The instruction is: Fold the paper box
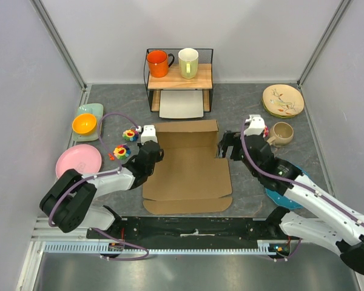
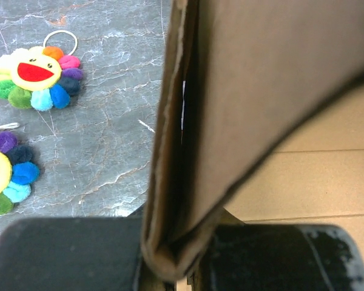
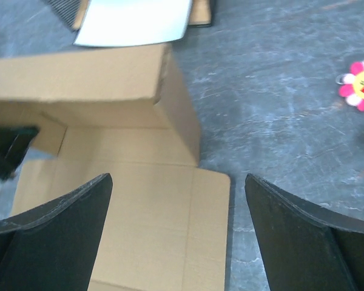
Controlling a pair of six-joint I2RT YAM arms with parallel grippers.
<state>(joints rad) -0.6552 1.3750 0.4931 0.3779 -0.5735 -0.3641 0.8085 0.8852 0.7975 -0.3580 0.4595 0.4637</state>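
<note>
From above, the box (image 1: 188, 173) lies in the middle of the bench (image 1: 249, 103), between the two arms. Its sheet runs from the arm bases toward the far side, and walls are raised only at the far part. The left gripper (image 1: 150, 145) is at the left edge of that far part. The right gripper (image 1: 225, 147) is just beside the right edge, at about the same depth.

In the left wrist view, the left gripper (image 2: 170, 260) is clamped on the box (image 2: 273, 79). A side flap folded double stands upright between the dark fingers (image 2: 60, 254). Two flower charms (image 2: 33, 79) lie on the bench to the side.

In the right wrist view, the right gripper (image 3: 179, 236) is wide apart and holds nothing. Its fingers (image 3: 54, 236) hang by the right edge of the box (image 3: 127, 157). The raised corner lies ahead of them, toward the white tray (image 3: 133, 21).

I judge that the right wall is the next work, and the right arm is the nearer one.
</note>
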